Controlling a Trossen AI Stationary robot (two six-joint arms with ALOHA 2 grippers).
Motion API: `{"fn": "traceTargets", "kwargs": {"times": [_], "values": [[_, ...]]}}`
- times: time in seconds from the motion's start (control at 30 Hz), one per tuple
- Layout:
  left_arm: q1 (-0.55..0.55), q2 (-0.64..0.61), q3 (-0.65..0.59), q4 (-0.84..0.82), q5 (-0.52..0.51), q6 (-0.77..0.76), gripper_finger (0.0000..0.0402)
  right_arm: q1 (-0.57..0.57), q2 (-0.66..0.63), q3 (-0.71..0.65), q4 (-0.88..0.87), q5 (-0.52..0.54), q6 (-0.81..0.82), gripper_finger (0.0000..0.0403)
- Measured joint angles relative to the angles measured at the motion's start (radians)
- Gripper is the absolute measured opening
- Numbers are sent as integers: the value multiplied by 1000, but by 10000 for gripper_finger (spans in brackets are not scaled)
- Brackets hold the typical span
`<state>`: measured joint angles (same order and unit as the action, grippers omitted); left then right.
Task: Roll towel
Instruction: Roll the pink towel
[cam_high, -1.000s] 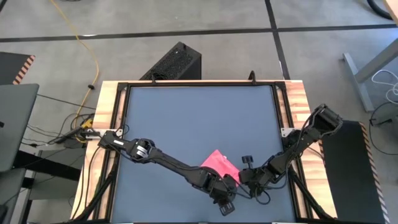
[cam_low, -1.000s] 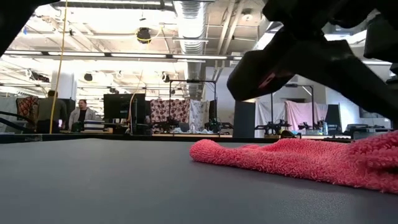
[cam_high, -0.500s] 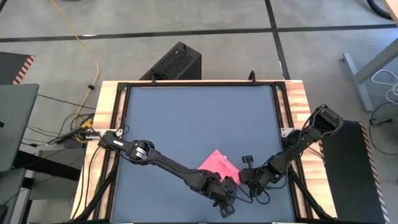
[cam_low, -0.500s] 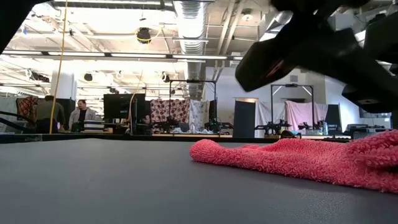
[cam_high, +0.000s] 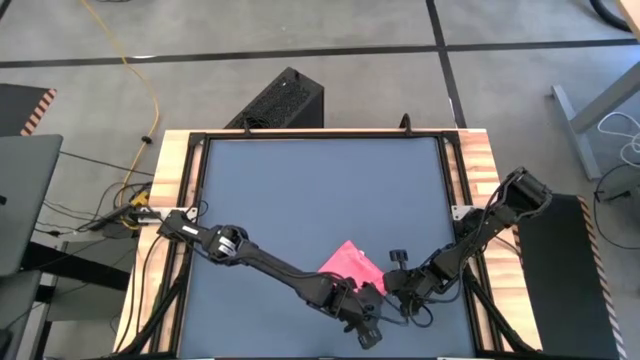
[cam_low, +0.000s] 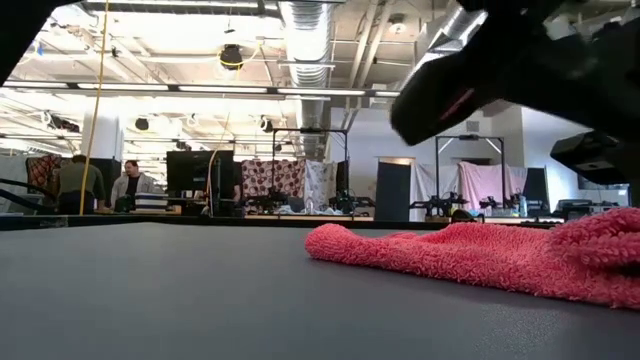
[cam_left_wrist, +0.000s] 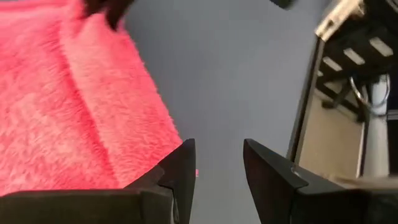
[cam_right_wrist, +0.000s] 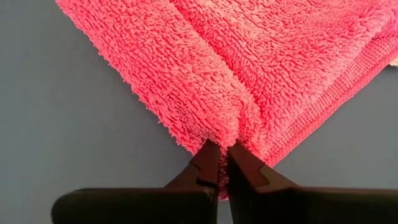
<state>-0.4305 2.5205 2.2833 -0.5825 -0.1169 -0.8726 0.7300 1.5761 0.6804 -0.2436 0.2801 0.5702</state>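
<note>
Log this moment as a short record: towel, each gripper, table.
towel: pink, lying folded near the table's front edge, not rolled
right gripper: shut on a pinched fold at the towel's edge
left gripper: open, empty, beside the towel's edge, over bare tabletop
table: dark grey top, nothing else on it in view

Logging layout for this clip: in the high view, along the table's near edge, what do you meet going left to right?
Bare table → left gripper, open beside the towel → right gripper, shut on the towel → table frame.
</note>
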Motion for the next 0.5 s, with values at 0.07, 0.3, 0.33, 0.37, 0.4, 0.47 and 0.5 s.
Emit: {"fn": "traceTargets", "kwargs": {"times": [0.07,0.3,0.33,0.37,0.4,0.47,0.5], "values": [[4,10,1,-10,21,-35,122,-5,0,0,3,2,6,37],[11,20,-34,-113,25,-118,122,-31,1,-2,49,-5,19,37],[15,20,-34,-146,23,-135,122,-35,1,-2,53,-5,19,37],[17,20,-34,-167,23,-151,122,-40,1,-2,55,-5,20,37],[19,19,-34,-191,21,-164,122,-44,1,-2,56,-7,19,37],[23,17,-34,-232,1,-166,122,-49,1,-2,58,-19,19,37],[24,17,-34,-234,-5,-159,122,-52,1,-2,60,-27,18,37]]}}
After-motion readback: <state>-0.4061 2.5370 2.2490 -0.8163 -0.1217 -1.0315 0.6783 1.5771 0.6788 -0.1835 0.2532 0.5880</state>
